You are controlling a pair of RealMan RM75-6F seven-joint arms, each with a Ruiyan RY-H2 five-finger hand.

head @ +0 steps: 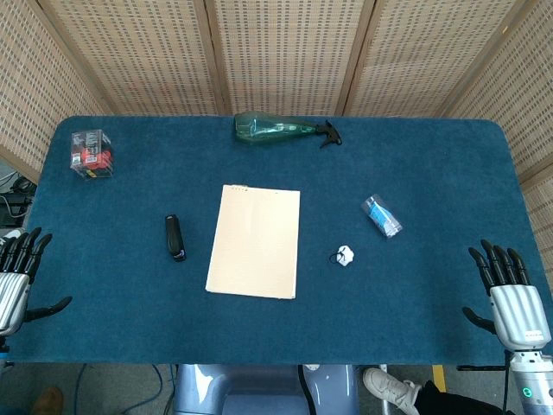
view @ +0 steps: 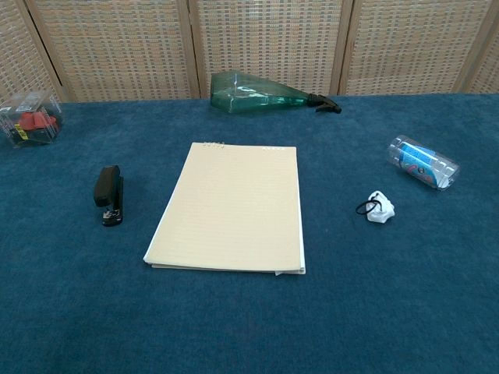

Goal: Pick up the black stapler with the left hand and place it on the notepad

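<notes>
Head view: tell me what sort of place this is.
Probably a robot test bench, not a real office: a blue cloth-covered table walled by woven screens, with a notepad and black stapler laid out.

Left hand (head: 17, 272) is sitting at the table's left edge, fingers spread, holding nothing; right hand (head: 510, 290) is mirroring it, also empty.
</notes>
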